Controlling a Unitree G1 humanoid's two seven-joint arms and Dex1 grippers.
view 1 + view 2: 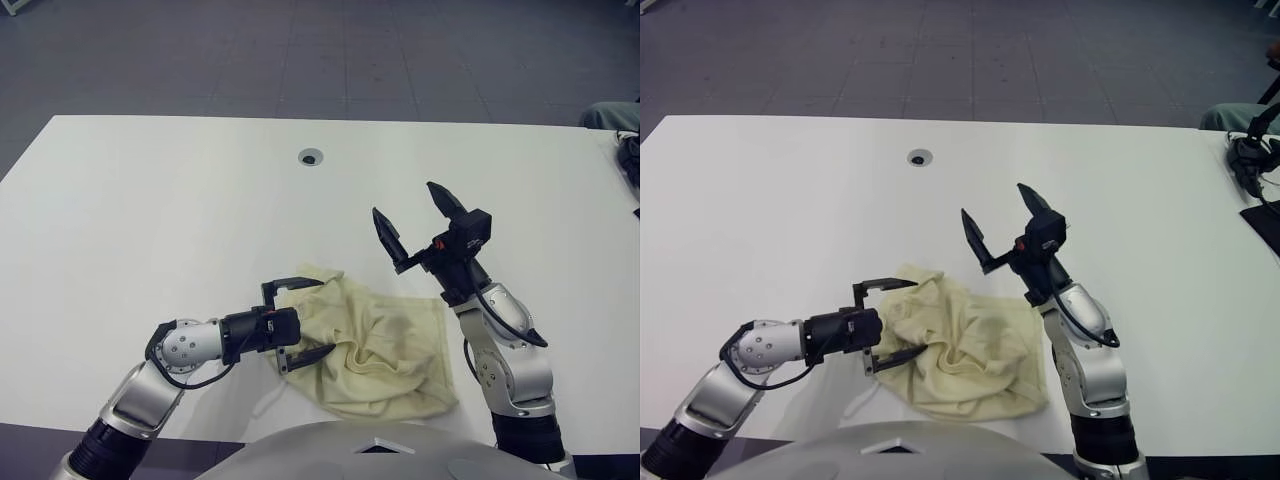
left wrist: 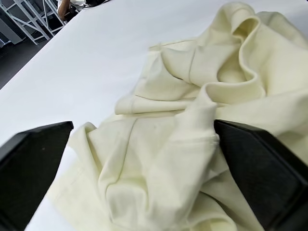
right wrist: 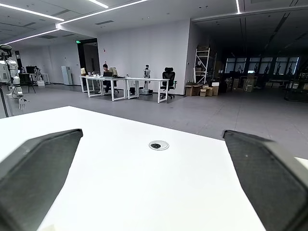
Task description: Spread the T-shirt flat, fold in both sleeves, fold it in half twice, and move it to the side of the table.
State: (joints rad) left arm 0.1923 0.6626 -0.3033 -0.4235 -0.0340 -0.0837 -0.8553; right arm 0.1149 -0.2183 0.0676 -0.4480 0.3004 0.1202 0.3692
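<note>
The pale yellow T-shirt (image 1: 375, 345) lies crumpled in a heap at the lower centre of the frame, right by the near edge of the white table (image 1: 150, 220), with folds bunched up in its middle. The left gripper (image 1: 322, 316) comes in from the lower left, low at the shirt's left edge. Its two fingers are spread wide with a bunch of fabric sitting between them, not pinched. Just right of centre, the right gripper (image 1: 405, 200) is held up off the table above the shirt's far right corner — fingers splayed apart, holding nothing, tips pointing up and away. Farther up, a small round cable hole (image 1: 311, 157) sits in the tabletop, upper middle.
</note>
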